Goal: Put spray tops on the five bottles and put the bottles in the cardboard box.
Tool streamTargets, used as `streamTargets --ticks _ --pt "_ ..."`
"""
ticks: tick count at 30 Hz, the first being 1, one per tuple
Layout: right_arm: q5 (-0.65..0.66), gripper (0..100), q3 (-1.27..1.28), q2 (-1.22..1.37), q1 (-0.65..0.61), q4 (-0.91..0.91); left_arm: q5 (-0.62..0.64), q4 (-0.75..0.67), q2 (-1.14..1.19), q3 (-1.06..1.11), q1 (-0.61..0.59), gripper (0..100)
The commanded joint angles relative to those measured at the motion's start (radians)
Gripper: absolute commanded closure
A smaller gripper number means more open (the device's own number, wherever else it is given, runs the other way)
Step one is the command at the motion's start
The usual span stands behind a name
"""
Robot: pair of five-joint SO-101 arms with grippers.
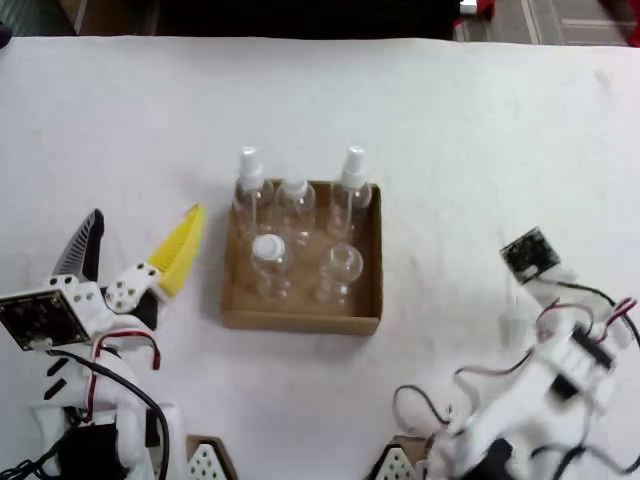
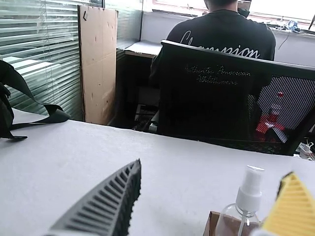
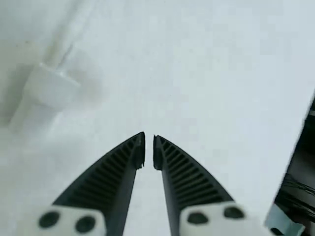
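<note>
The cardboard box (image 1: 368, 268) stands mid-table with five clear bottles in it. Two back bottles (image 1: 249, 190) (image 1: 351, 188) carry tall spray tops, and the front-left bottle (image 1: 269, 262) has a white top. The front-right bottle (image 1: 340, 268) looks bare at its neck. My left gripper (image 1: 146, 213) (image 2: 211, 169) is open and empty, just left of the box, with one black and one yellow finger. A sprayer bottle (image 2: 244, 201) shows past it. My right gripper (image 3: 148, 150) is shut and empty, low over the cloth right of the box, near a loose white spray top (image 3: 45, 93).
White cloth covers the table (image 1: 450, 120), with open room behind and to both sides of the box. Both arm bases sit at the front edge. A black strap (image 2: 19, 110) lies on the far left of the table. A dark chair (image 2: 231, 93) stands beyond the far edge.
</note>
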Motion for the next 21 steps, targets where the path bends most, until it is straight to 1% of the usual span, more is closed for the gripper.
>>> streamTargets --ticks 1,3,5,9,11,14,18,21 --pt "-0.003 98.1 -0.219 0.274 0.013 0.094 0.012 -0.005 0.002 -0.006 0.013 60" --pt "0.000 98.1 -0.301 0.398 0.024 0.131 0.012 -0.005 0.002 -0.006 0.013 60" --pt "0.035 98.1 -0.358 0.498 0.025 0.171 0.012 -0.005 0.002 -0.006 0.013 60" --pt "0.114 98.1 -0.373 0.568 0.001 0.231 0.011 -0.005 0.002 -0.006 0.013 60" --pt "0.103 98.1 -0.373 0.573 -0.027 0.232 0.011 -0.005 0.002 -0.006 0.013 60" --pt "0.054 98.1 -0.371 0.575 -0.096 0.237 0.009 -0.005 0.002 -0.006 0.013 60" --pt "0.028 98.1 -0.373 0.564 -0.183 0.337 0.009 -0.005 0.002 -0.006 0.013 60" --pt "0.029 98.1 -0.373 0.527 -0.217 0.406 0.009 -0.005 0.002 -0.006 0.013 60"
